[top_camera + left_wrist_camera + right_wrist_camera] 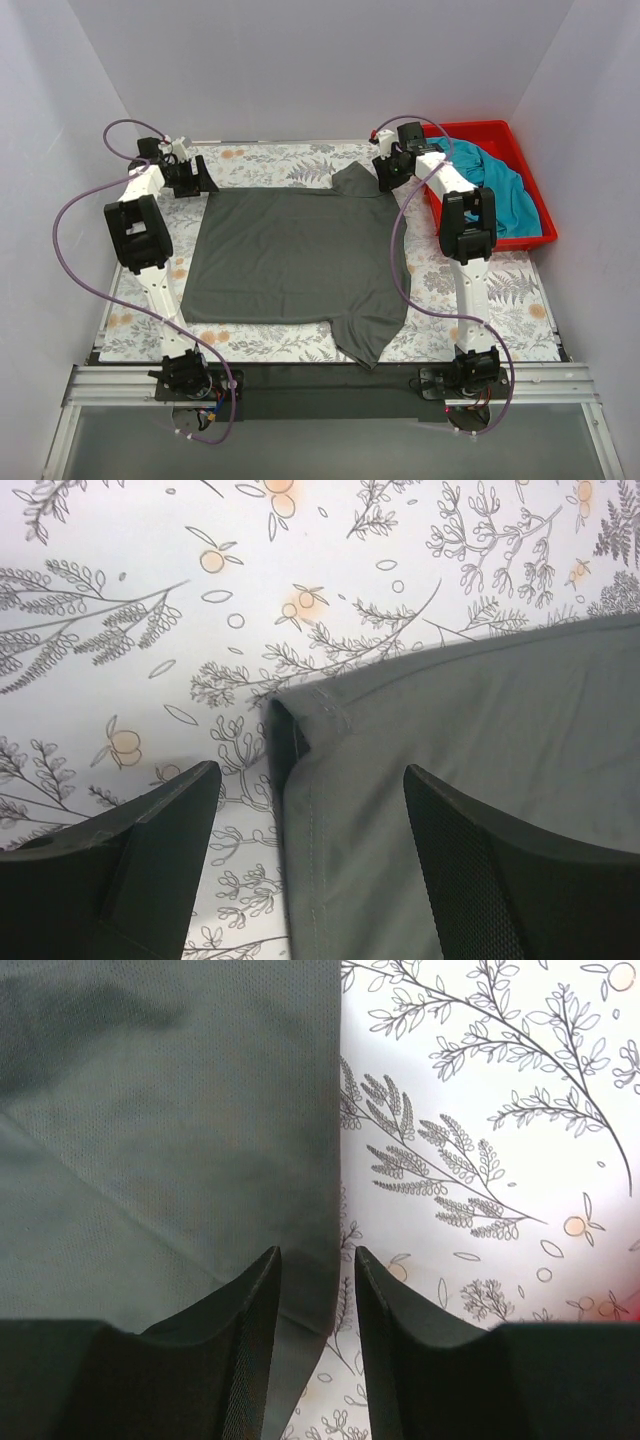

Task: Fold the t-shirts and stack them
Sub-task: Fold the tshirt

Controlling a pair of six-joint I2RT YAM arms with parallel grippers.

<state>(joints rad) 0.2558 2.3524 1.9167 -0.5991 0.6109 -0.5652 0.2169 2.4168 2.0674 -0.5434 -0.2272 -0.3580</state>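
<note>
The dark charcoal t-shirt (290, 255) lies spread flat on the flowered tablecloth, one sleeve at the far right and one hanging toward the near edge. The teal-blue t-shirt (505, 185) lies crumpled in the red bin. My left gripper (203, 184) is low at the shirt's far left corner. In the left wrist view it (312, 780) is wide open and straddles the hemmed corner of the shirt (480, 720). My right gripper (384, 178) is at the far right edge. In the right wrist view it (318, 1255) is narrowly open with the shirt's edge (150, 1110) between the fingers, not clamped.
The red plastic bin (495, 127) stands at the far right of the table. White walls close in the back and both sides. The flowered tablecloth (270, 165) shows bare around the shirt. Purple cables loop beside both arms.
</note>
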